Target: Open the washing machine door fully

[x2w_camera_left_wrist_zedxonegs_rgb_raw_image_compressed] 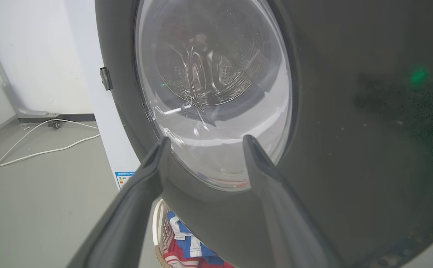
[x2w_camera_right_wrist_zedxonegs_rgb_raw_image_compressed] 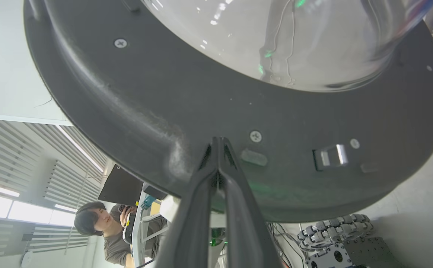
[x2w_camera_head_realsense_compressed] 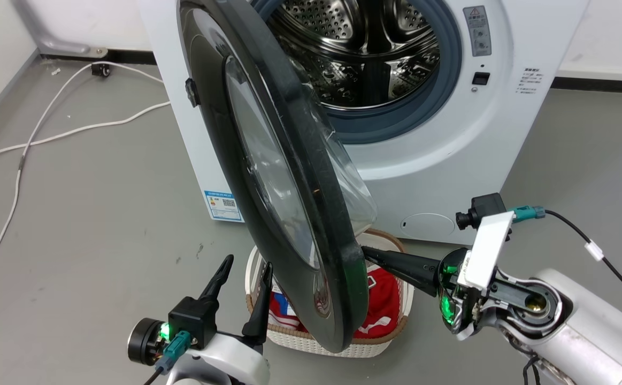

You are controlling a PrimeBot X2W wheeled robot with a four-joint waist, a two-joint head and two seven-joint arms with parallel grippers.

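Black washing machine door (x2w_camera_head_realsense_compressed: pixel 289 176) swung partway out from the washing machine (x2w_camera_head_realsense_compressed: pixel 439 160), right gripper (x2w_camera_head_realsense_compressed: pixel 367 252) pinched closed — tips set against its inner rim, left gripper (x2w_camera_head_realsense_compressed: pixel 248 262) spread wide before its outer face.

no words can be read: the blue label (x2w_camera_head_realsense_compressed: pixel 223 206) on the washing machine (x2w_camera_head_realsense_compressed: pixel 439 160), its grey sticker (x2w_camera_head_realsense_compressed: pixel 477 31) and small print (x2w_camera_head_realsense_compressed: pixel 531 80) are too small.

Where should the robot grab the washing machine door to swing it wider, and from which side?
Probably the free-edge rim of the washing machine door, opposite the hinge, straddled head-on with a finger per face: that edge faces the robot, and the glass is smooth.
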